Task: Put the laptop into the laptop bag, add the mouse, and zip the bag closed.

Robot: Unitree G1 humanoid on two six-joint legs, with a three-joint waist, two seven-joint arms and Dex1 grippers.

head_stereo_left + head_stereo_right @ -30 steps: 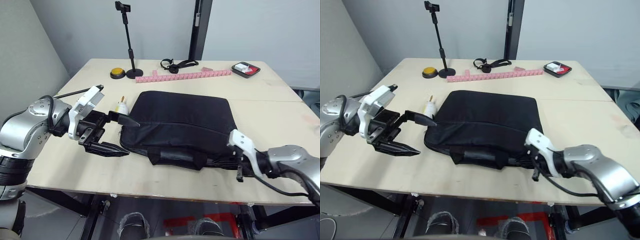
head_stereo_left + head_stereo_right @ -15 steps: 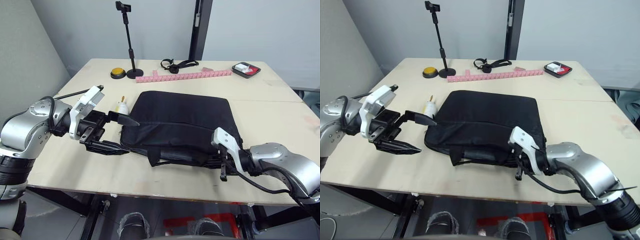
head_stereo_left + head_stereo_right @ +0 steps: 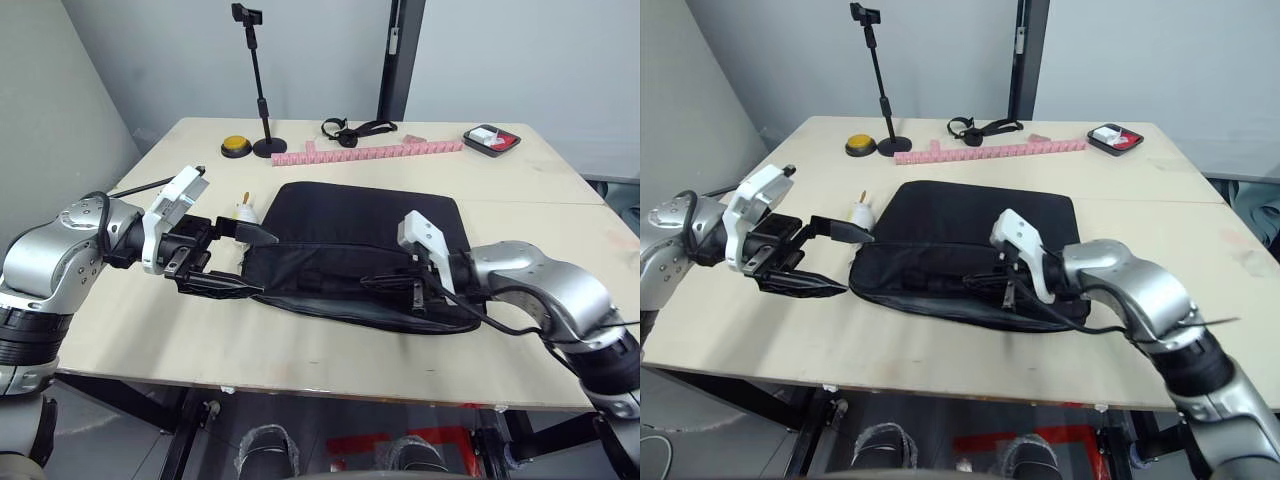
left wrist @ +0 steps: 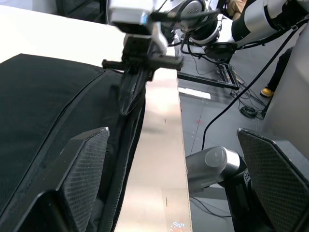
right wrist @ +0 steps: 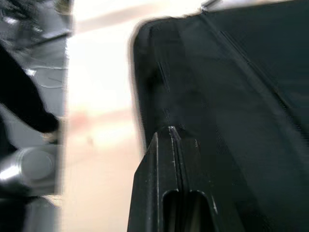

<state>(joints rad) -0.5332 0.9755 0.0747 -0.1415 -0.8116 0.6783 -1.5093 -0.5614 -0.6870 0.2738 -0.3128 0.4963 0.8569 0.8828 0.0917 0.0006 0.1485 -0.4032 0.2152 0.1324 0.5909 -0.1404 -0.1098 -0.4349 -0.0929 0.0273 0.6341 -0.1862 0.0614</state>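
While the laptop bag lies flat in the middle of the tabletop, the right hand moves over its front part with both fingers pressed together, seemingly pinching something at the zipper line. At the bag's left end the left hand has its fingers spread apart, one above and one below the bag's corner.

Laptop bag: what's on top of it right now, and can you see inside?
Above the laptop bag moves the right gripper, jaws shut, near its front edge. The left gripper is open at its left end. The black fabric covers the inside, so its contents cannot be seen.
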